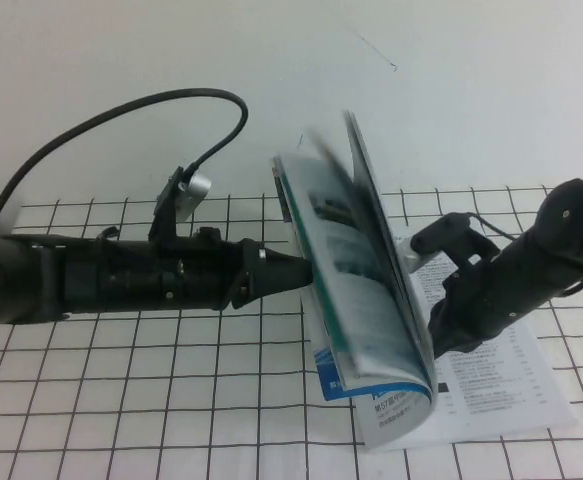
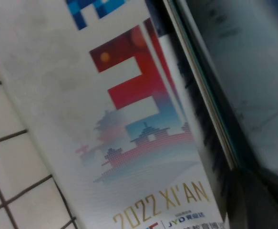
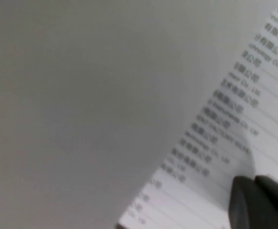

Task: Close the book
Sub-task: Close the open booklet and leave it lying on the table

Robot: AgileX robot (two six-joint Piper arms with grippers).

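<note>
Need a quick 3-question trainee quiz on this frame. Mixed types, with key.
1. True or false: the book lies flat and shut on the table.
2. Which gripper's tip meets the raised cover? A. left gripper B. right gripper C. neither
3. Short answer: which part of the book is the right gripper over?

Key
1. False. Its left half stands raised.
2. A.
3. The flat printed page on the right.
</note>
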